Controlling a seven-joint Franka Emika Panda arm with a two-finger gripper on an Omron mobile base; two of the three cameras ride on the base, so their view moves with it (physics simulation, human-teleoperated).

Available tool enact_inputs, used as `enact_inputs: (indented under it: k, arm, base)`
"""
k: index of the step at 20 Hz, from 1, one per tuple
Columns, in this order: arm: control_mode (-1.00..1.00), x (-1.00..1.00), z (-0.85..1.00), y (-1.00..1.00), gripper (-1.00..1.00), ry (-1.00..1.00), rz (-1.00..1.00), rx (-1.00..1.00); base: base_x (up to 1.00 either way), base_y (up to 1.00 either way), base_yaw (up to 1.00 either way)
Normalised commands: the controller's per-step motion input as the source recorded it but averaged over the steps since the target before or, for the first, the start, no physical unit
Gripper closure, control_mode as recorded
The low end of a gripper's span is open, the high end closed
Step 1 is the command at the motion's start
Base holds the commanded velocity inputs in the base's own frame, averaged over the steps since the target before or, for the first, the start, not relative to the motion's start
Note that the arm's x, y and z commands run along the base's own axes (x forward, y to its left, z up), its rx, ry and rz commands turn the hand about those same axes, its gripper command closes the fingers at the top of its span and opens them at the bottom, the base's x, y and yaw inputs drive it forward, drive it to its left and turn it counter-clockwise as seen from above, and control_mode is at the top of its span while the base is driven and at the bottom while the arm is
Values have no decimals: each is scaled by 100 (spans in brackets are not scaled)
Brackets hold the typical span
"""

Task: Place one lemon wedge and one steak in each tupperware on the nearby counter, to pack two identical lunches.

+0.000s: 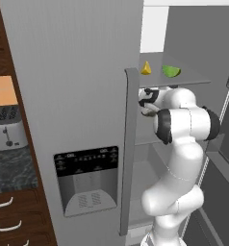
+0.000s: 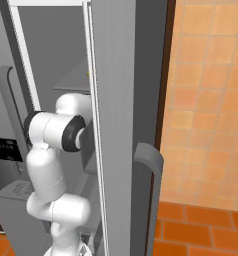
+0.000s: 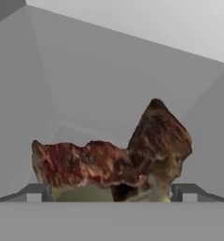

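In the hand view, two lumpy brown-and-reddish steak pieces lie side by side on a grey fridge shelf: a low one (image 3: 81, 162) and a taller one (image 3: 158, 136), touching. My gripper (image 3: 111, 194) is open wide, with a fingertip (image 3: 36, 193) at each outer end of the meat. A yellow lemon wedge (image 1: 146, 68) sits on the upper fridge shelf (image 1: 193, 79), above my arm (image 1: 181, 120), which reaches into the fridge below that shelf. The black marbled counter (image 1: 10, 168) is at the left. The tupperware is out of view.
A green lime wedge (image 1: 171, 71) lies next to the lemon. The closed fridge door with its dispenser (image 1: 86, 180) and long handle (image 1: 128, 149) stands left of my arm. The open door (image 2: 116, 125) is at my right. A toaster (image 1: 6, 127) stands on the counter.
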Motion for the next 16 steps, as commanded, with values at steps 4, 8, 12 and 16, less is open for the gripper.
enact_inputs:
  k: [4,8,12,16]
  arm:
    - [-100,35,-24,15,-100,0,-16,1]
    - [-100,3,-27,0,-100,0,-18,2]
    - [-100,-57,-36,4,-100,4,-24,2]
    - [-100,-100,-37,14,-100,15,-16,0]
  base:
    - [0,0,0]
    - [0,0,0]
    - [0,0,0]
    - [0,0,0]
